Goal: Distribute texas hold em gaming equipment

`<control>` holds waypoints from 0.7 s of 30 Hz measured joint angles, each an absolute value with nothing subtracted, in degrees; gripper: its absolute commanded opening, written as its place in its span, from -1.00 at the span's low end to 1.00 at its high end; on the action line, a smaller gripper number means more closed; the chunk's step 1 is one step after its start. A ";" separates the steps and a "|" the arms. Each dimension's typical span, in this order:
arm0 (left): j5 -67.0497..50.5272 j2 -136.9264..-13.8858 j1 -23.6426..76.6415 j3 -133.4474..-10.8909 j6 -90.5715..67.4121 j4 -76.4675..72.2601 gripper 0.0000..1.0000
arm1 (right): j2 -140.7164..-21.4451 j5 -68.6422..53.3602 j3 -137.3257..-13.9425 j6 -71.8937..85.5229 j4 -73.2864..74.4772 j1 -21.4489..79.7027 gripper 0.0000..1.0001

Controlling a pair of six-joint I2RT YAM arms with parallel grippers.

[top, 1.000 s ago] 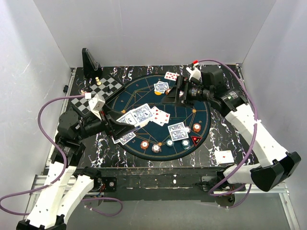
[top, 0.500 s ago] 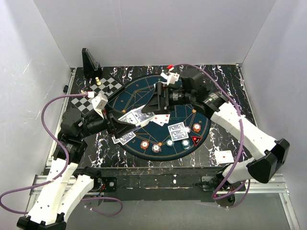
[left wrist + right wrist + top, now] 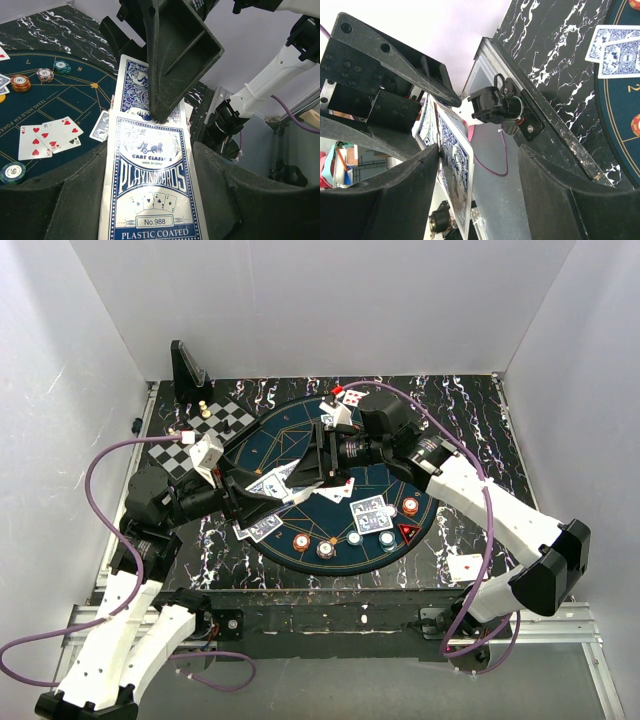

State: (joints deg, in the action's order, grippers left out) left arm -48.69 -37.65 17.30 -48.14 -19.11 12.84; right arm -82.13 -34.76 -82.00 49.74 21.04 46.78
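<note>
While the left gripper [image 3: 150, 150] grips the pack of cards [image 3: 152, 200] by its two long edges, I see the pack's printed blue face turned to the left wrist camera. Its long axis runs from the bottom of that frame up to the middle, so the far short end points away from the wrist. One blue-backed card [image 3: 131, 85] stands up behind this end, on nearly the same axis.

The right gripper [image 3: 479, 150] comes from the upper part of the frame. Its jaws stand wide apart, and one black finger [image 3: 175, 50] touches the far end of the pack with its tip. In the right wrist view the cards sit close to the left-hand finger, and open space remains toward the other one.

From the top view, both grippers meet over the left half of the round mat [image 3: 290, 435]. Open mat surface lies at the upper left. The checkered board [image 3: 215, 425] is just beside the left arm. Chips [image 3: 301, 541] lie along the lower edge of the mat, with a red marker [image 3: 408, 532] at the lower right. Face-down cards [image 3: 368, 508] lie near them, and the table [image 3: 470, 430] shows its dark marble at the right.
</note>
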 measured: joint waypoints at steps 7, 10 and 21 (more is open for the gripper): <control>-48.69 -37.63 17.30 -48.12 -19.33 13.30 -1.00 | -82.13 -35.11 -81.19 50.92 19.64 46.74 0.19; -48.69 -37.58 17.23 -48.12 -19.49 13.34 -1.00 | -82.13 -35.18 -81.17 51.07 19.33 46.68 0.09; -48.66 -36.80 17.19 -48.05 -20.97 12.14 -1.00 | -80.47 -34.76 -79.24 51.24 19.99 44.01 0.01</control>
